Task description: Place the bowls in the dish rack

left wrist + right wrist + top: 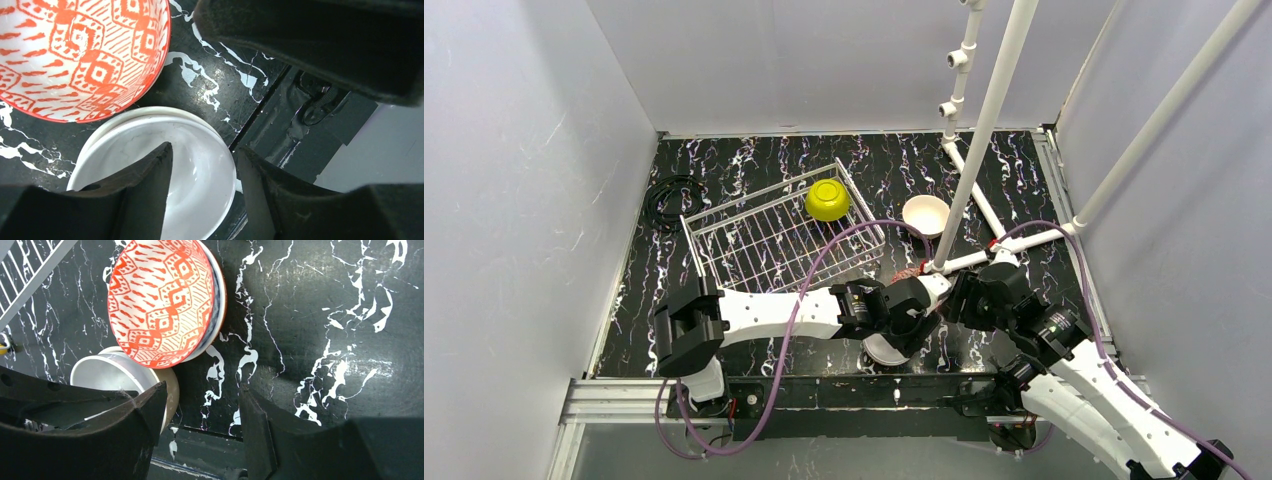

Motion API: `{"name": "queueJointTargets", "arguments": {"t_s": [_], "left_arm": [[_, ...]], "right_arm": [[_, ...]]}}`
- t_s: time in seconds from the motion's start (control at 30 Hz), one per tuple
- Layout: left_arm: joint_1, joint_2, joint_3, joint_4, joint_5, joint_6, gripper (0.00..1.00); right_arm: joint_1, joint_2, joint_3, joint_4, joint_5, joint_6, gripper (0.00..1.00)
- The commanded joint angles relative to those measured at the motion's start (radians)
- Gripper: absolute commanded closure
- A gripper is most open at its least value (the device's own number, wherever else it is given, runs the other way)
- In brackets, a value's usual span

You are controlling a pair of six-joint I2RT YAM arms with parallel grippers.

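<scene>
The left gripper (204, 148) is hanging over a white bowl (150, 145) at the table's near edge. Its fingers (142, 190) are standing apart and straddling the bowl's rim, one reaching over the white inside and the other sitting outside the wall. The gap between them is showing wider than the rim, so they are not pinching it. The right gripper (202, 386) is hovering just beside, its fingers (270, 435) likewise spread, with only the black marbled table (310, 315) showing between them. The same bowl, tan on its outside, is peeking out from under one of these fingers. Just beyond both sets of fingertips a red-patterned bowl (162, 302) is lying close against the white one, a bluish-grey edge showing along one side; whether the two are touching I cannot tell. Farther past the fingertips a pale bowl (925, 213) is sitting upright near the foot of a white pipe frame (989, 130). Well beyond the left fingers the dish rack (754, 245) is resting on the table, with a yellow-green bowl (827, 199) sitting in its far corner. A black cable coil (669, 197) is lying past the rack's other end.
</scene>
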State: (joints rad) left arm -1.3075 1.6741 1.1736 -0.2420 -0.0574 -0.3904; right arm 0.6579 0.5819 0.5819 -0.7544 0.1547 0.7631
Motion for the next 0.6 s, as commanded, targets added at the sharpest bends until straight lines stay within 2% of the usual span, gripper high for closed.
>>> {"name": "queueJointTargets", "arguments": {"t_s": [0.0, 0.07, 0.17, 0.27, 0.47, 0.57], "left_arm": [[-0.007, -0.029, 0.02, -0.007, -0.029, -0.07, 0.47], [-0.007, -0.032, 0.022, -0.008, -0.021, -0.078, 0.43], [-0.009, -0.001, 0.043, -0.035, -0.011, -0.117, 0.42], [-0.028, 0.046, 0.094, -0.112, -0.07, -0.186, 0.43], [-0.045, 0.127, 0.176, -0.24, -0.208, -0.323, 0.52], [-0.045, 0.145, 0.197, -0.299, -0.266, -0.375, 0.54]], "right_arm": [[0.005, -0.011, 0.045, -0.021, 0.045, 0.023, 0.37], [0.005, -0.012, 0.046, -0.024, 0.05, 0.023, 0.37], [0.005, -0.014, 0.045, -0.031, 0.057, 0.021, 0.37], [0.005, -0.02, 0.045, -0.053, 0.07, 0.026, 0.36], [0.005, -0.05, 0.042, -0.097, 0.116, 0.057, 0.36], [0.006, -0.066, 0.053, -0.118, 0.134, 0.067, 0.36]]}}
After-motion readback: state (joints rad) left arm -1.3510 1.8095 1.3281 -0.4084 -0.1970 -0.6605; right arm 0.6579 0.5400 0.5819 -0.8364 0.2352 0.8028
